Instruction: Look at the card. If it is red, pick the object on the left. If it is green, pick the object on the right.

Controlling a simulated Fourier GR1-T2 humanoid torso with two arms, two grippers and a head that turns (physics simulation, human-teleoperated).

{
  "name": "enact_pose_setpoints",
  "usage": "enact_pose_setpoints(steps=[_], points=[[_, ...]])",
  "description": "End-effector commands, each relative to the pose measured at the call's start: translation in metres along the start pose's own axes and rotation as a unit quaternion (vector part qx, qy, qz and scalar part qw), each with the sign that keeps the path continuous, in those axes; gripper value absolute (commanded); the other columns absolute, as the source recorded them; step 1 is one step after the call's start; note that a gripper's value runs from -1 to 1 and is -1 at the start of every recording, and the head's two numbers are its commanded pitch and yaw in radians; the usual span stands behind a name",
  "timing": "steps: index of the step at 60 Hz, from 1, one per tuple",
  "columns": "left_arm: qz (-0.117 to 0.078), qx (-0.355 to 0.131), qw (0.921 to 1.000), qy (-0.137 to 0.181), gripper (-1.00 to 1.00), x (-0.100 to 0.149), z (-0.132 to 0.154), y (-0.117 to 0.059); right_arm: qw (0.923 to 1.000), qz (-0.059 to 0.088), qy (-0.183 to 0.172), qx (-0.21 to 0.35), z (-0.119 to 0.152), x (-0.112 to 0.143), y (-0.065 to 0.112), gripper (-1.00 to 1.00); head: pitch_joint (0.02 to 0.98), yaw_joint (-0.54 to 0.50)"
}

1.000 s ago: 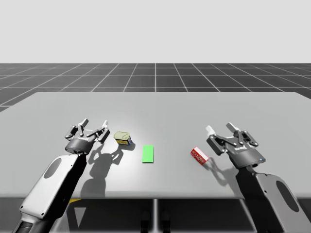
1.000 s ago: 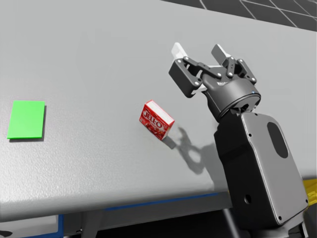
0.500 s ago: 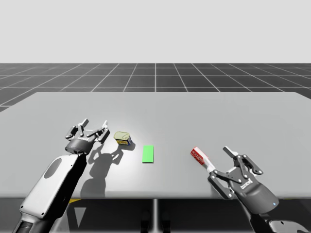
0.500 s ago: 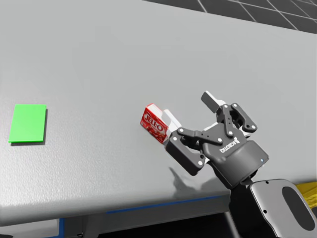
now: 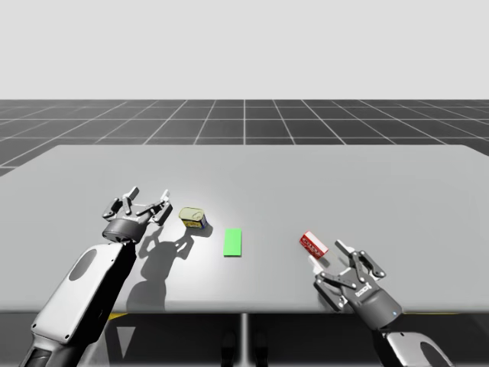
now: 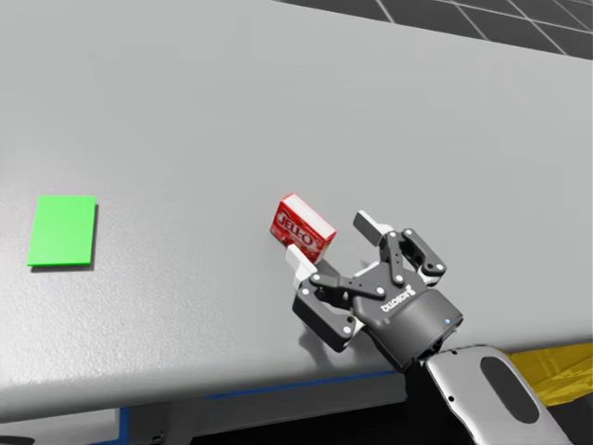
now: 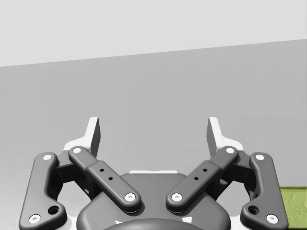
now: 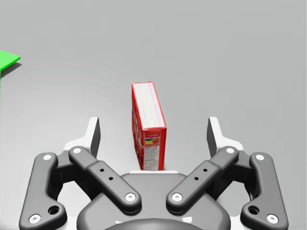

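A green card (image 5: 233,241) (image 6: 62,230) lies flat at the table's middle. To its right a small red box (image 5: 313,245) (image 6: 303,229) stands on edge. My right gripper (image 5: 334,264) (image 6: 332,243) (image 8: 153,132) comes at the box from the table's near edge. It is open, and the red box (image 8: 148,124) sits just ahead of its fingertips, in line with the gap between them. Left of the card lies a yellow-green can (image 5: 193,218) (image 7: 295,206). My left gripper (image 5: 145,200) (image 7: 153,132) hangs open just left of the can, with nothing between its fingers.
The table's near edge (image 5: 244,312) runs just under my right hand. The card's corner (image 8: 7,60) lies off to one side ahead of my right gripper. Bare grey tabletop (image 5: 252,176) stretches behind all three objects.
My right gripper swung from the box's far right down to the near edge, then moved left until its fingers point at the box. My head has turned slightly. The left arm is still.
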Motion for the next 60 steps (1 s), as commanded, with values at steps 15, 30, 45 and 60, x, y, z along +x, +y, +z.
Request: enact_pose_setpoints(steps=[15,30,45,60], points=[[0.0,0.0,1.0,0.0,-1.0,0.0,0.0,0.0,0.9989,-0.014,0.044,0.001,-0.034,-0.009,-0.004,-1.0,0.9,-0.33],[0.0,0.0,1.0,0.0,-1.0,0.0,0.0,0.0,0.9942,-0.026,0.103,0.012,-0.044,-0.015,0.0,-0.79,0.894,-0.32],[0.0,0.0,1.0,0.0,-1.0,0.0,0.0,0.0,0.9942,-0.032,0.102,-0.013,-0.037,-0.021,-0.002,1.0,0.878,-0.32],[0.0,0.0,1.0,0.0,-1.0,0.0,0.0,0.0,0.9945,-0.03,0.1,-0.01,-0.034,-0.025,-0.003,1.0,0.741,-0.33]])
